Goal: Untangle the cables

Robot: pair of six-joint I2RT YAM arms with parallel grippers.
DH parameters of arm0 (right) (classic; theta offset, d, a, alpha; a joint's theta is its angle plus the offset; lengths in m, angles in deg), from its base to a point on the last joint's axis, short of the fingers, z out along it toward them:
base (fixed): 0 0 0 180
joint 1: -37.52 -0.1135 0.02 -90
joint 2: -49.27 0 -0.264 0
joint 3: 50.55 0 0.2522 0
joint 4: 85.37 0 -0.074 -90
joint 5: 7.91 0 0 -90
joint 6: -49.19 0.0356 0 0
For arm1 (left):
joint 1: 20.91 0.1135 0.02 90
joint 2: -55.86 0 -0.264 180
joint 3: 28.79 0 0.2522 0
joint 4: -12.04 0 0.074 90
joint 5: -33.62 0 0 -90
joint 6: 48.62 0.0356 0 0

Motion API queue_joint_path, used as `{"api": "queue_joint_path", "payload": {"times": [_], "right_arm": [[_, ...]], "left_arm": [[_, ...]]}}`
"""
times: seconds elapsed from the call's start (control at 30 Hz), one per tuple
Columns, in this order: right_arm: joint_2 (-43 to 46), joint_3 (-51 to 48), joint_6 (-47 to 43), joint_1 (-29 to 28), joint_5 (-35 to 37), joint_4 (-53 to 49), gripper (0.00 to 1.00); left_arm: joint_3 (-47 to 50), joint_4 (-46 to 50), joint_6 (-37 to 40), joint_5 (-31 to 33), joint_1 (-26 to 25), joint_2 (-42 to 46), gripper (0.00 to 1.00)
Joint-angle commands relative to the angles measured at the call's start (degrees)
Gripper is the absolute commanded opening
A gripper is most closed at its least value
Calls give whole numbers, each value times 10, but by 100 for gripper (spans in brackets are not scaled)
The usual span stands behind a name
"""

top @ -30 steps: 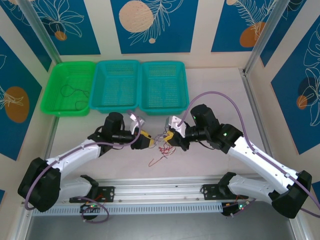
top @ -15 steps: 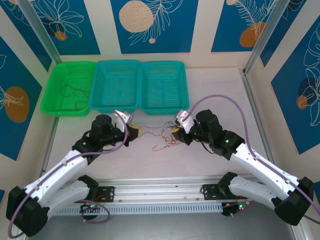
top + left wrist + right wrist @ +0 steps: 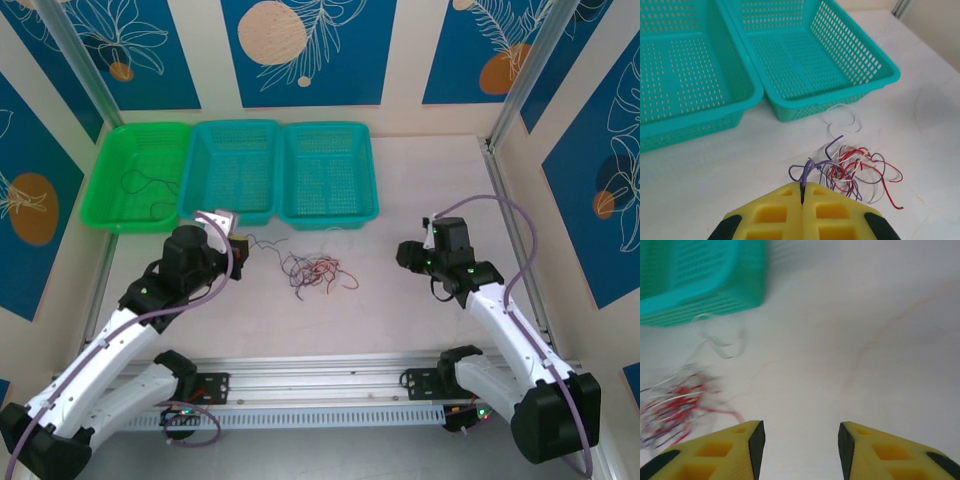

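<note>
- The cables (image 3: pixel 315 270) lie in a loose tangle on the counter (image 3: pixel 430 180), midway between the two arms and just in front of the teal baskets.
- In the left wrist view the tangle (image 3: pixel 860 172) shows red, purple and whitish strands looped over one another, flat on the counter.
- A white loop (image 3: pixel 842 117) sits apart from the heap, close to the front wall of the right teal basket (image 3: pixel 810 107).
- One purple wire (image 3: pixel 812 167) rises out of the tangle and runs into the left claw (image 3: pixel 802 192).
- The left claw is closed, its yellow pads pressed together with the purple wire pinched between the tips.
- From above, the left claw (image 3: pixel 240 250) is to the left of the tangle, near the front edge of the middle teal basket (image 3: pixel 235 125).
- The right claw (image 3: pixel 801 435) is open and holds nothing, with bare counter between its pads.
- From above, the right claw (image 3: pixel 408 256) stands well to the right of the tangle.
- In the right wrist view the tangle (image 3: pixel 675 405) is blurred at the left edge; it seems mostly red and white.
- Three baskets line the back: a green basket (image 3: pixel 140 128) on the left, then the two teal ones side by side, touching.
- A thin dark wire (image 3: pixel 150 185) lies inside the green basket.
</note>
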Motion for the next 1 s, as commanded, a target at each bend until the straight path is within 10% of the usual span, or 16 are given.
{"api": "queue_joint_path", "payload": {"times": [0.0,0.23,0.63,0.8,0.97], "right_arm": [[13,14,-44,-98,-74,58,56],[-148,49,-14,-335,69,220,66],[-505,256,171,-362,166,72,69],[-527,236,238,-346,204,10,30],[-453,161,286,-283,228,-28,16]], "left_arm": [[-4,10,-4,-10,6,2,0],[-18,11,-1,-30,6,6,0],[-28,64,4,12,6,60,0],[-27,88,-19,151,6,116,0],[-37,160,-8,369,7,165,0]]}}
